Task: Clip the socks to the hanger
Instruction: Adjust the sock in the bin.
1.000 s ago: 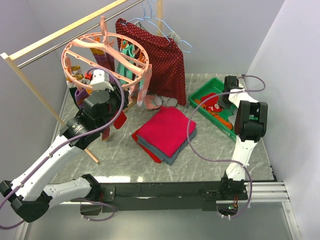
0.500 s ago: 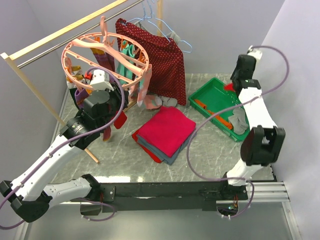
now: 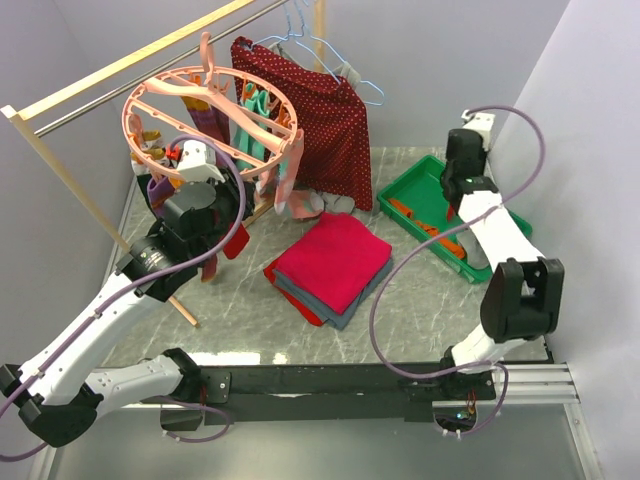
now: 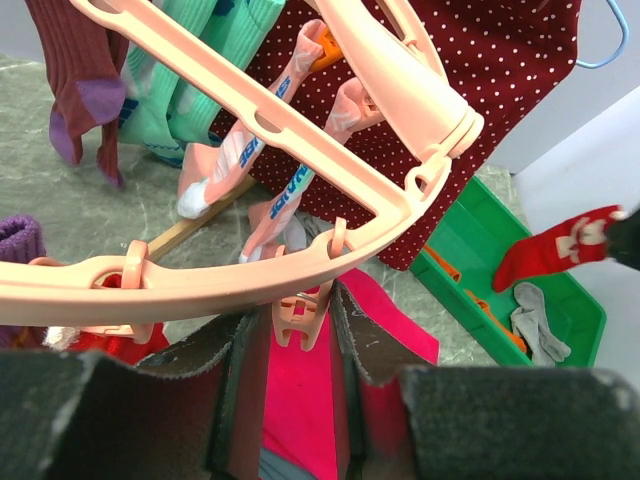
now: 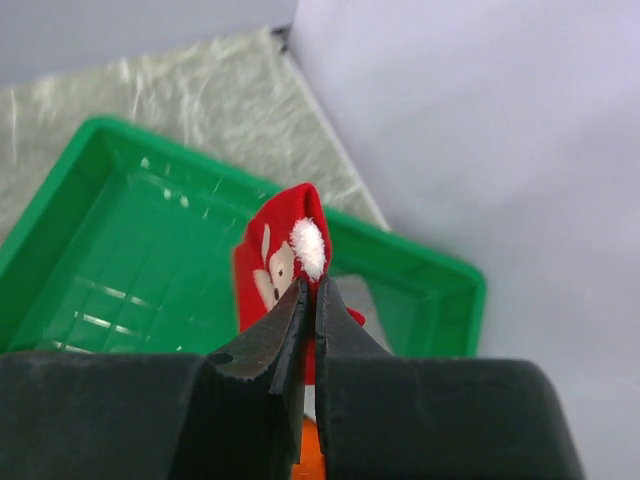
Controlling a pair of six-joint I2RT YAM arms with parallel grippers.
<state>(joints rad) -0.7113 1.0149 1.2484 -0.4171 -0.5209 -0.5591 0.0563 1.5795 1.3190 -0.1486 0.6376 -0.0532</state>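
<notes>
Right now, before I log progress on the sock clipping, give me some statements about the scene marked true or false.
1. The right gripper holds a red sock. True.
2. The green tray is empty. False: a grey sock and orange pieces lie in it.
3. The left gripper straddles a clip on the pink hanger. True.
4. The folded red cloth hangs from the rail. False: it lies on the table.

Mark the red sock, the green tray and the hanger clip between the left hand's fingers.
red sock [image 5: 272, 268], right wrist view, its patterned face.
green tray [image 5: 120, 250], right wrist view, bare floor.
hanger clip [image 4: 300, 318], left wrist view, its pink body.
</notes>
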